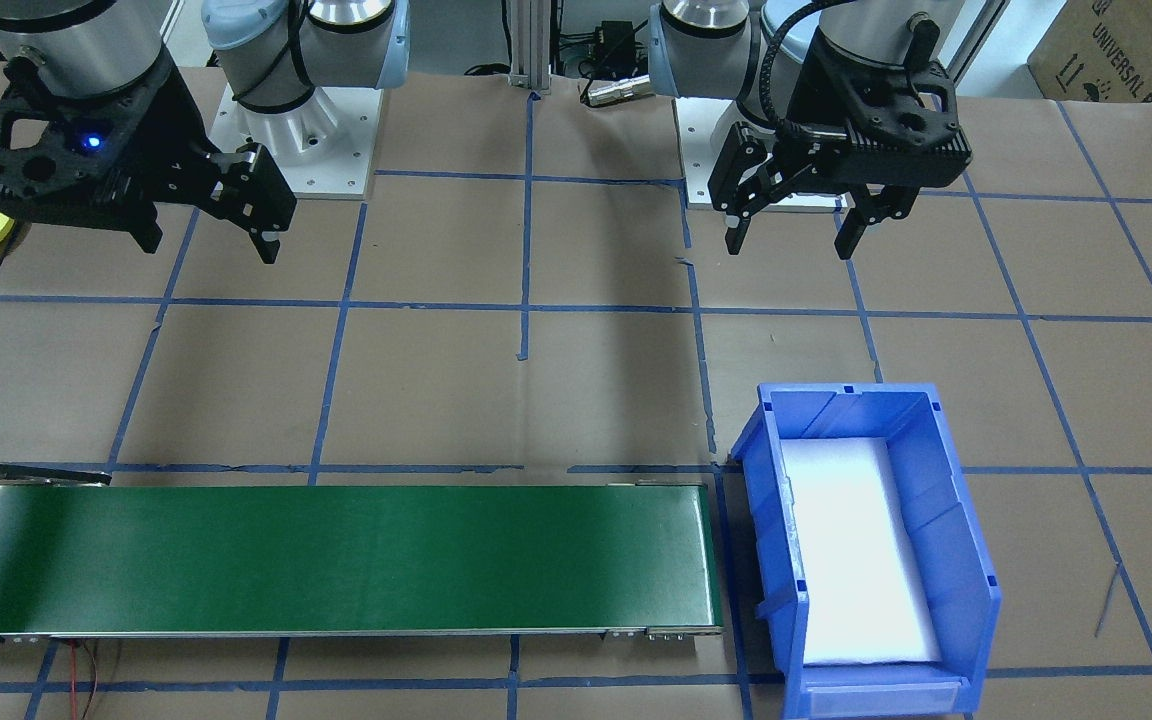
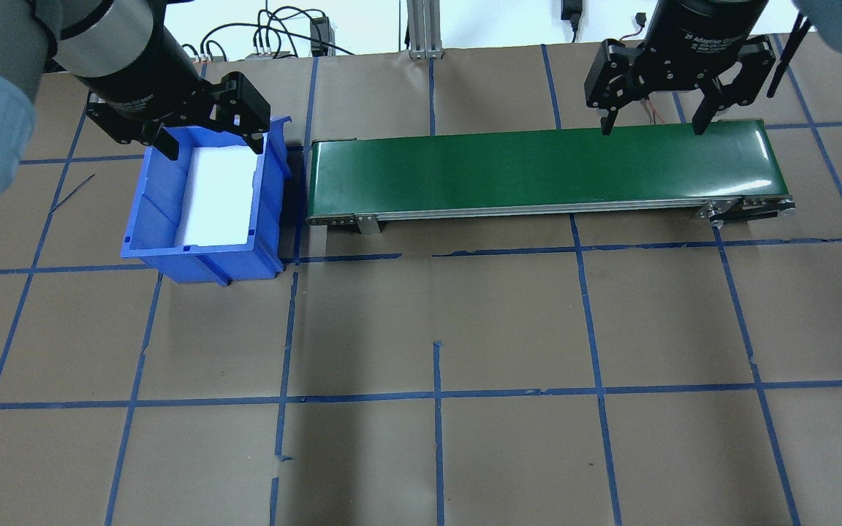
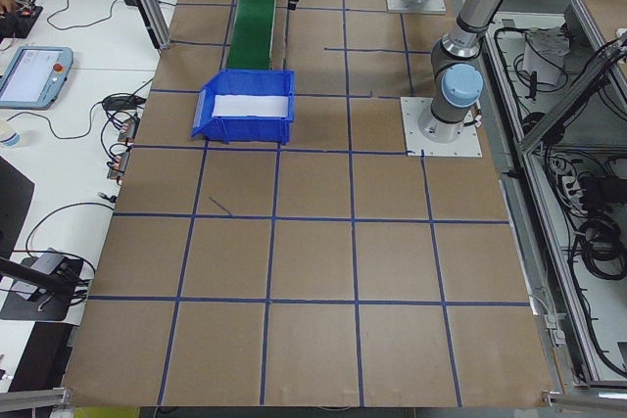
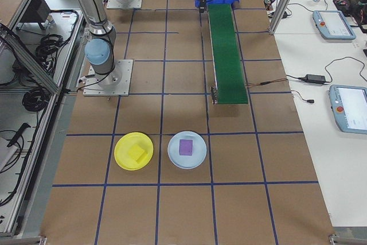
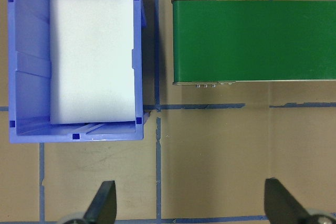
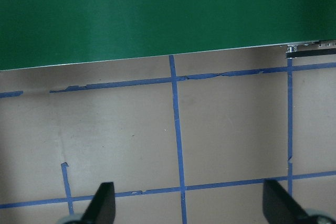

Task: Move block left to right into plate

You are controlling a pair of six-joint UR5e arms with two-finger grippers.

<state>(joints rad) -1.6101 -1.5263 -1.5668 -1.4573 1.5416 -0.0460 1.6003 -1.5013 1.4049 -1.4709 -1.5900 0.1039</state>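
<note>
Nearest the right-side camera, the plate (image 4: 122,143) is holding a yellow block (image 4: 137,152) (one other loose block is showing), so any further drop should be coming straight down inside its rim. Just beside it, a pale blue plate (image 4: 198,156) is carrying a purple block (image 4: 186,147). Farther on, the right gripper (image 2: 651,130) is hovering wide open and empty over the bare floor beside the green belt (image 2: 538,172), which is lying across the route. Farthest, the left gripper (image 2: 213,146) is hanging open and empty over the bare floor beside the blue bin (image 2: 149,201).

I see front and overhead views facing each other across the belt (image 2: 538,172); wrist cameras look straight down, close.
</note>
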